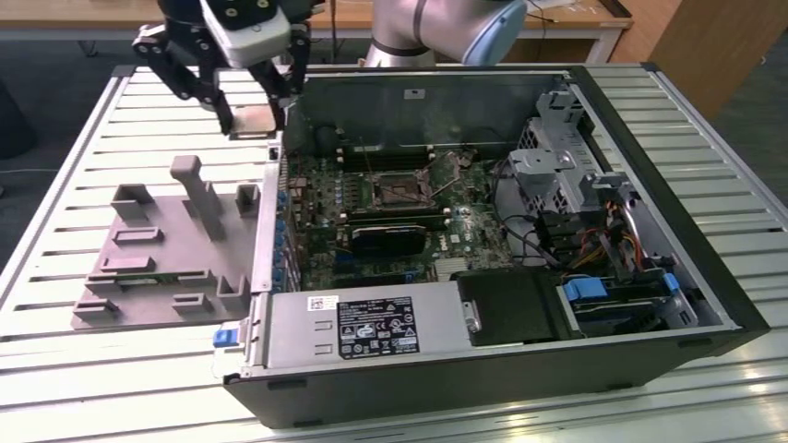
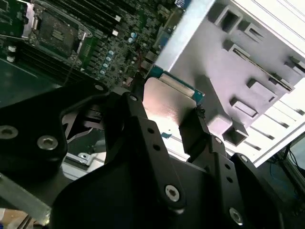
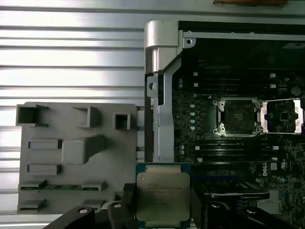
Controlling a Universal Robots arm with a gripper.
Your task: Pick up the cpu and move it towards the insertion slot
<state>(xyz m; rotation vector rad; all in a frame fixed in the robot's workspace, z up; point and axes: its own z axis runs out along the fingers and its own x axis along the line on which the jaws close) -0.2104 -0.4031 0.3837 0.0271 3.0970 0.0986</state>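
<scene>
My gripper [image 1: 254,118] hangs in the air, shut on the cpu [image 1: 255,121], a small flat square chip with a silvery top. It hovers over the left wall of the open computer case, near the back corner. In both wrist views the cpu [image 3: 163,195] [image 2: 169,102] sits clamped between the two black fingers [image 2: 193,129]. The insertion slot [image 1: 400,189] lies open on the motherboard to the exterior view's right of the chip and lower. It has a silvery frame, a dark centre [image 3: 237,117] and a raised lid beside it.
A grey plastic fixture [image 1: 161,249] with recesses and an upright post lies on the slatted table at the exterior view's left of the case. A green memory stick [image 3: 62,187] rests in it. The case wall [image 3: 162,95], power supply [image 1: 357,328] and drive cage [image 1: 579,175] border the board.
</scene>
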